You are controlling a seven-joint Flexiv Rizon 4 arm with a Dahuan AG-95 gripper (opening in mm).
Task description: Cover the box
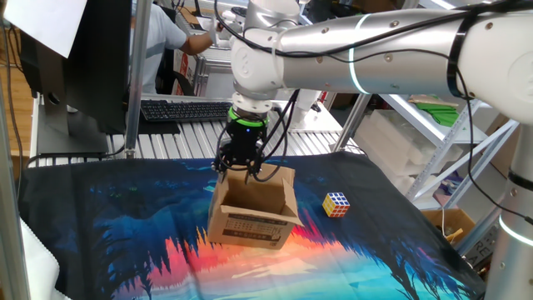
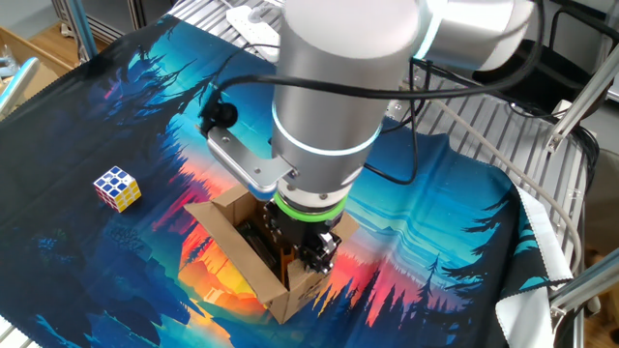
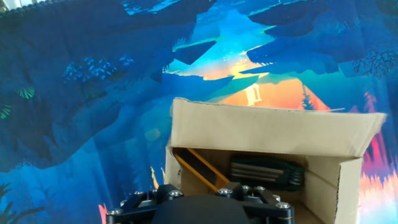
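Note:
The brown cardboard box stands open on the patterned cloth, printed text on its near side. It also shows in the other fixed view and fills the lower right of the hand view, with one flap upright. My gripper hangs over the box's back left rim, its fingers reaching down to the rim and spread apart. In the other fixed view it sits low at the box opening. In the hand view only the gripper's base shows and the fingertips are hidden. Dark items and a yellow strip lie inside the box.
A Rubik's cube lies on the cloth to the right of the box, also seen in the other fixed view. A keyboard and a person are behind the table. Metal rails frame the table edges.

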